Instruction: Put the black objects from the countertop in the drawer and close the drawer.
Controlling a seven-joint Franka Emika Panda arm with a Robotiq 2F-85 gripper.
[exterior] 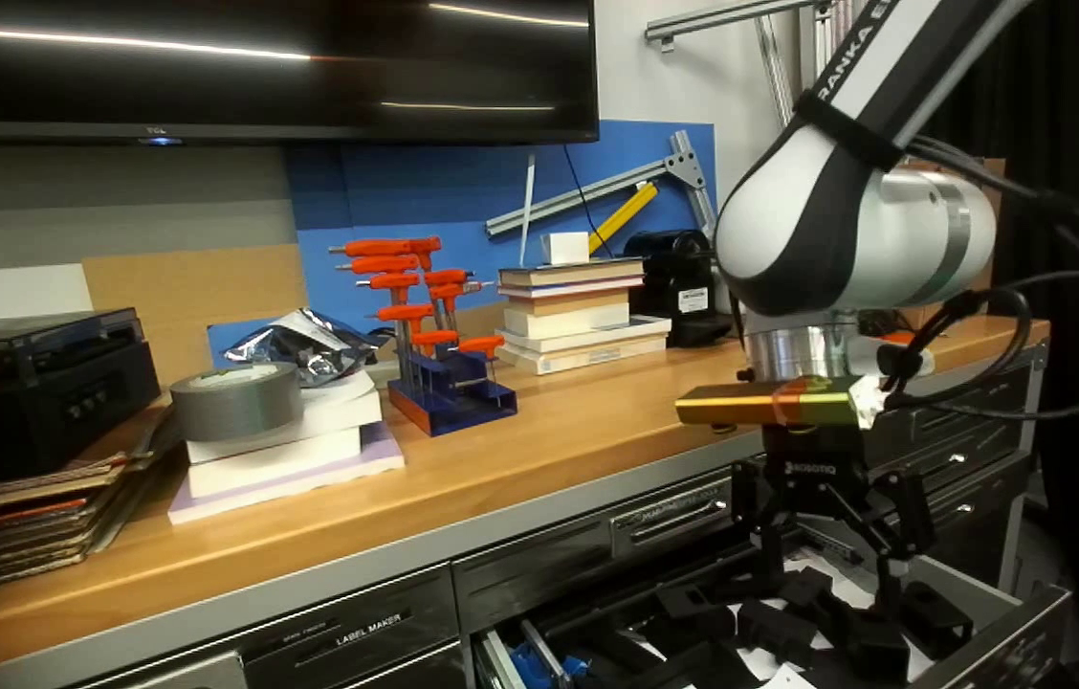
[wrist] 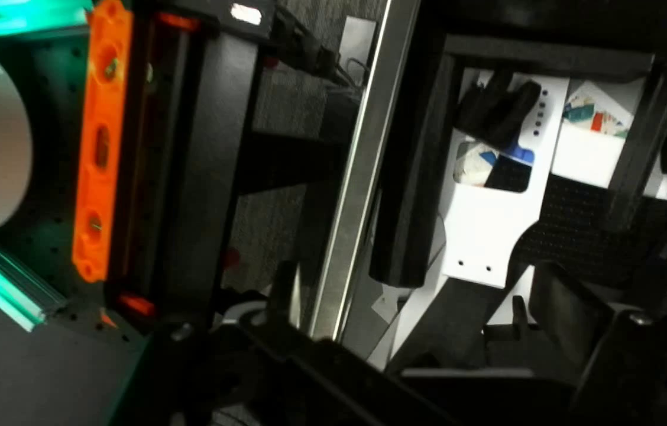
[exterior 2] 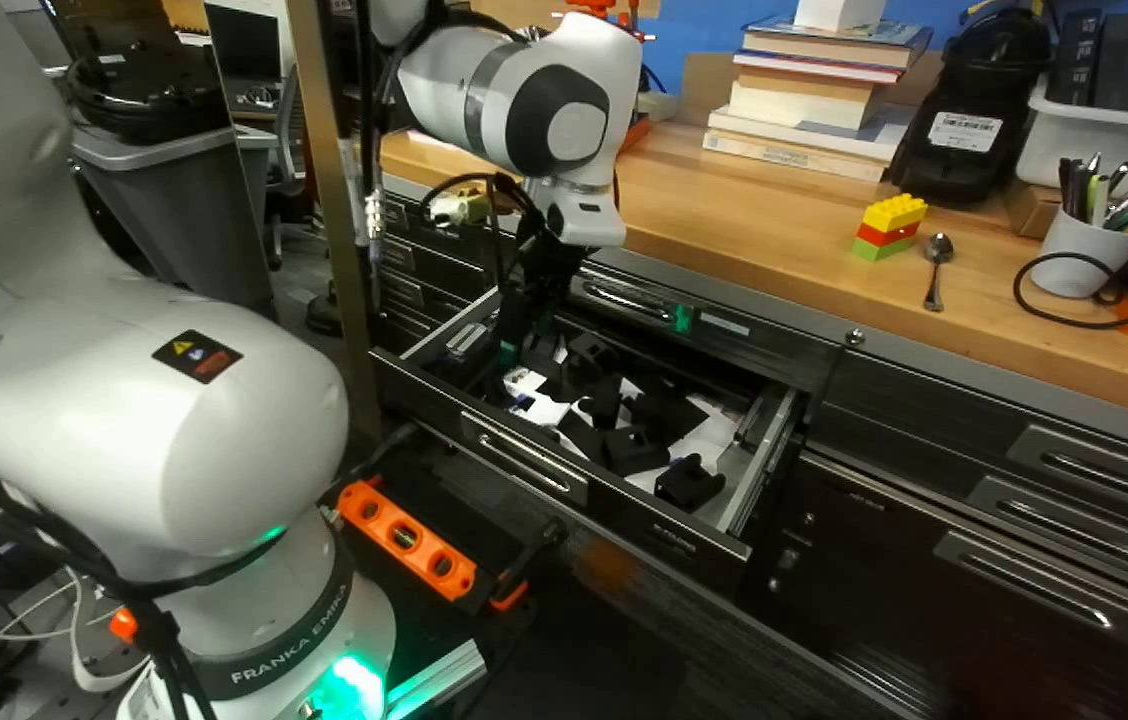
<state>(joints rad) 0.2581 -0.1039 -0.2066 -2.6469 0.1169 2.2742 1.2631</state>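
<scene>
The drawer (exterior: 1008, 636) is pulled open below the countertop (exterior: 559, 431); its front also shows in an exterior view (exterior 2: 624, 508). Several small matte-black blocks lie inside it, such as a black block (exterior 2: 689, 484) near the end and another black block (exterior: 934, 614) near the front. I cannot tell which are the task's black objects; no such block shows on the visible countertop. My gripper (exterior: 831, 574) points down into the drawer, fingers apart. In the wrist view the gripper (wrist: 428, 307) is open, with nothing held between its fingers; the drawer's metal front edge (wrist: 363, 171) passes beside one finger.
Stacked books (exterior: 587, 316), a red-handled tool rack (exterior: 449, 383) and a larger black device (exterior 2: 959, 120) stand on the countertop. Toy bricks (exterior 2: 890, 225), a spoon (exterior 2: 936, 270) and a pen cup (exterior 2: 1089, 250) also stand there. An orange level (exterior 2: 406, 538) lies below the drawer.
</scene>
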